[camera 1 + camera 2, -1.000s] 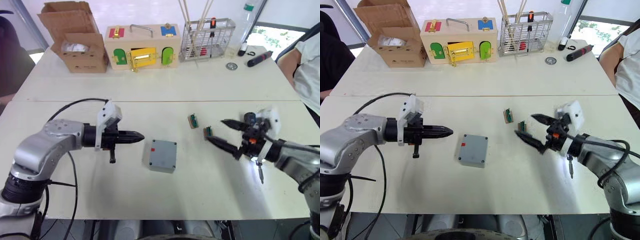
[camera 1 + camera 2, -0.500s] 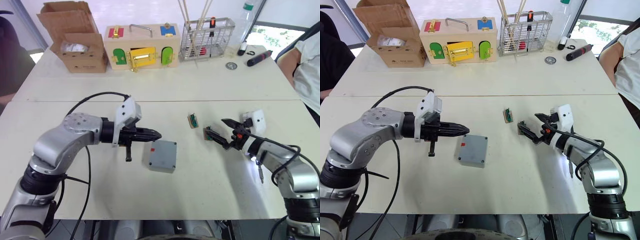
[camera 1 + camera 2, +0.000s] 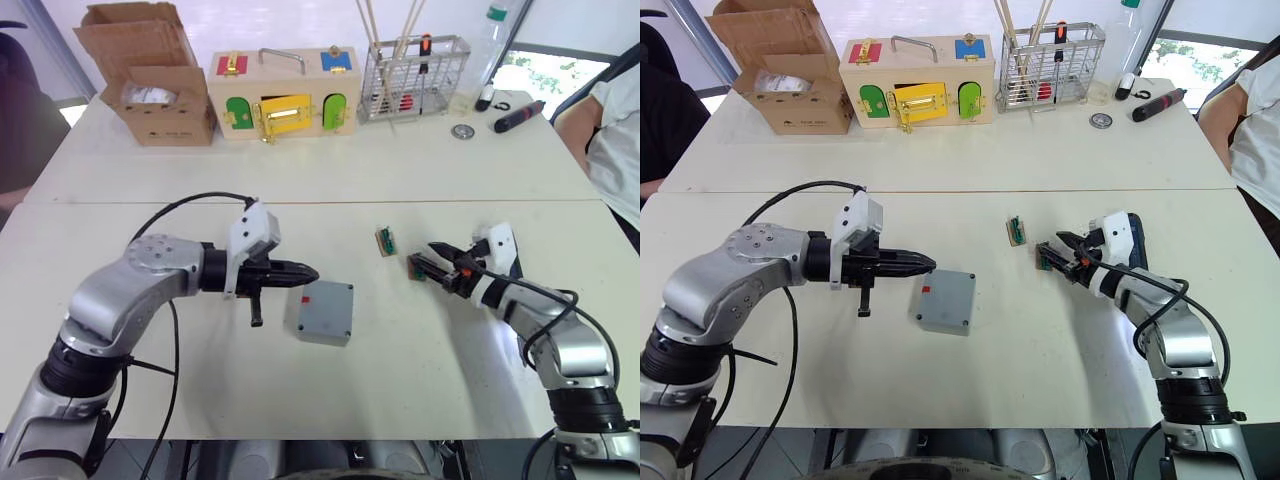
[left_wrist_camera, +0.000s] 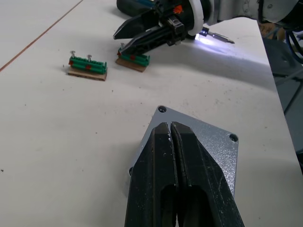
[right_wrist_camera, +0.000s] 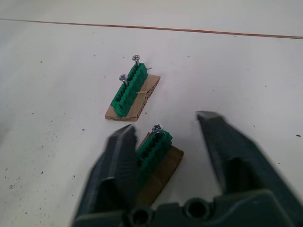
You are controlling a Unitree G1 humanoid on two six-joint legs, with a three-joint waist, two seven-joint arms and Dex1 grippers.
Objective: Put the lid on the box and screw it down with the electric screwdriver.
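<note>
The box (image 3: 325,311), lid (image 4: 208,142) already seated, lies at table centre; rigid, light, smooth plastic, best held by its side walls. Left gripper (image 3: 306,272), fingers pressed together and empty, hovers at its left edge. Right gripper (image 5: 165,137), fingers spread, straddles the nearer green screw holder (image 5: 154,149). The right wrist view resolves screw heads; the left wrist view shows corner holes.

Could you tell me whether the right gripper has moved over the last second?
Yes. The right gripper has advanced toward the nearer green screw holder, its open fingers now around it; the grey box stayed put.
</note>
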